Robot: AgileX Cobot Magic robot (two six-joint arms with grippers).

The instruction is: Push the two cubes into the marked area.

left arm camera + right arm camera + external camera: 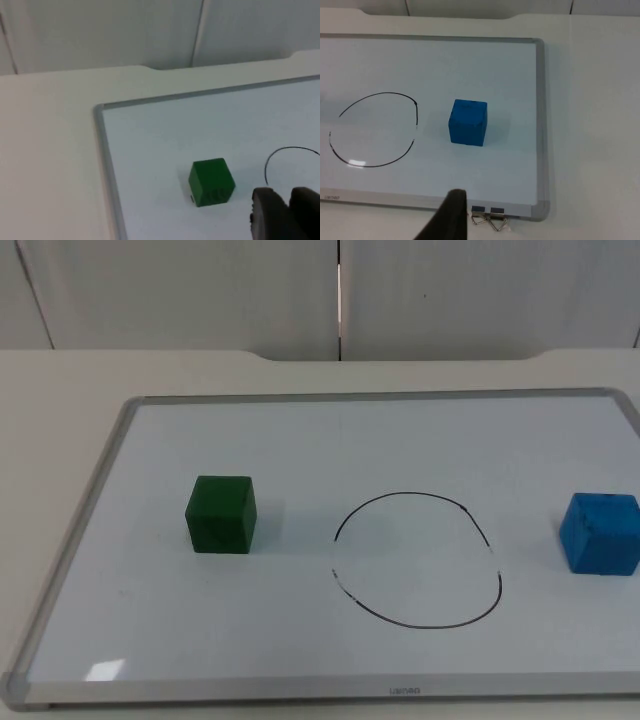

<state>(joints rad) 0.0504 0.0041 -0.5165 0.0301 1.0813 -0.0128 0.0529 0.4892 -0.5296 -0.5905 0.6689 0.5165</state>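
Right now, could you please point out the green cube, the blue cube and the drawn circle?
green cube (221, 515), top view, front face.
blue cube (600, 532), top view, front face.
drawn circle (420, 625), top view, near stroke of its line.

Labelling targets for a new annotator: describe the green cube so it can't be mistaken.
A whiteboard lies flat on the table, with a hand-drawn black circle near its middle. The green cube sits left of that circle, outside it; the other cube, at the right, is blue.

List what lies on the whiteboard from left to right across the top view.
Whiteboard's left frame edge → green cube → drawn black circle, with nothing inside it → blue cube, near the right side of the picture.
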